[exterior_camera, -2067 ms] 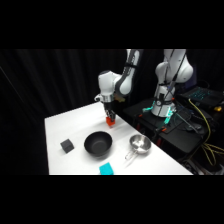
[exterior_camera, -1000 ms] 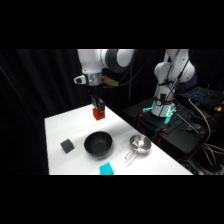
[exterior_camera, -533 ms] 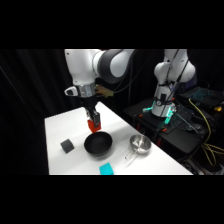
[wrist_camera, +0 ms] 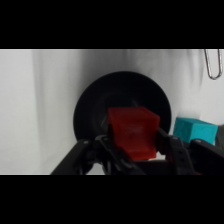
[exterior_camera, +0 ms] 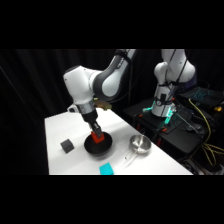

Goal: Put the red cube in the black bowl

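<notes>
A cyan square point(exterior_camera: 106, 169) lay at the table's point(exterior_camera: 60, 127) front edge, and behind it the gripper point(exterior_camera: 97, 138) clamped the red cube point(wrist_camera: 132, 131) directly over the black bowl point(wrist_camera: 90, 107) (a steel bowl point(exterior_camera: 140, 144) beside).

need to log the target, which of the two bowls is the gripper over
The black bowl: the gripper, holding the red cube, is directly above it. The smaller steel bowl sits apart, further along the table.
</notes>
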You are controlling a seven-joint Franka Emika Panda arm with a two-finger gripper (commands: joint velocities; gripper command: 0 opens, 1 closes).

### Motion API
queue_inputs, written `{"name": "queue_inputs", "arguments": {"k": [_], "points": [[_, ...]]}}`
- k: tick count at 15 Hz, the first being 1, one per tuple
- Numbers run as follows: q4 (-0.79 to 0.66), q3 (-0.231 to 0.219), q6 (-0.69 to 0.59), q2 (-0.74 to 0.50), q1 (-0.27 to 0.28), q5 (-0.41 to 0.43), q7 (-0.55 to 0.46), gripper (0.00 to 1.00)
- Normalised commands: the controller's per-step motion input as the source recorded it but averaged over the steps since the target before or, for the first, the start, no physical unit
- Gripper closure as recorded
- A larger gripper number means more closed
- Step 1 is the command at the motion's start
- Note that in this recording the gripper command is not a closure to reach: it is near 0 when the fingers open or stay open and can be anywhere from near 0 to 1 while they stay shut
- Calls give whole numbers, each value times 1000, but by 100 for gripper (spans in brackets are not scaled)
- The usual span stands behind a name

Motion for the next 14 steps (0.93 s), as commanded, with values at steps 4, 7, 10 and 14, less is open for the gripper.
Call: {"name": "queue_inputs", "arguments": {"k": [4, 7, 10, 14], "points": [[57, 70, 79, -19, -90, 105, -129, 0], [-102, -14, -55, -290, -9, -6, 88, 0], [-285, -77, -157, -573, 65, -123, 217, 0], [-339, -77, -247, -714, 88, -156, 229, 0]]}}
